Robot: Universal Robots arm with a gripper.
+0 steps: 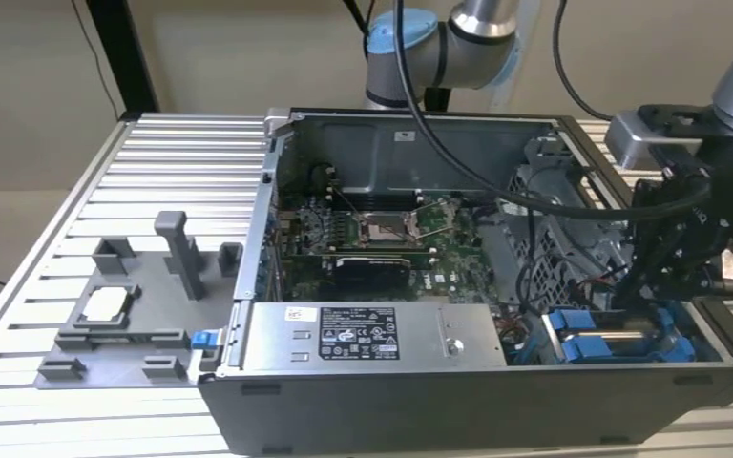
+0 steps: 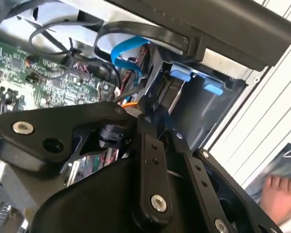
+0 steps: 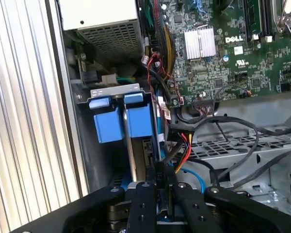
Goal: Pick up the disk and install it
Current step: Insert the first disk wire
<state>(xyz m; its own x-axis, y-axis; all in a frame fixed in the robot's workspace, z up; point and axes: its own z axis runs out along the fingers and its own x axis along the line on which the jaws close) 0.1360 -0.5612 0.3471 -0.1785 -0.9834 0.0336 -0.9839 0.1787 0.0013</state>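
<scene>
Blue-framed disk (image 1: 624, 341) sits in the corner bay of the computer case (image 1: 443, 405). Gripper (image 3: 163, 187) appears closed beside it. Step judged: installing, part-seated. Final seating calls for a straight, square push.

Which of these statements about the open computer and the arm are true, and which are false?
1. The computer case is open and its motherboard shows. True.
2. A small silver chip lies on the grey tray, outside the case. True.
3. The gripper hangs over the grey tray. False: it is at the blue brackets, in the case's corner on the exterior view's right.
4. The grey box with a white label stands outside the case. False: it sits inside, along the front wall.
</scene>
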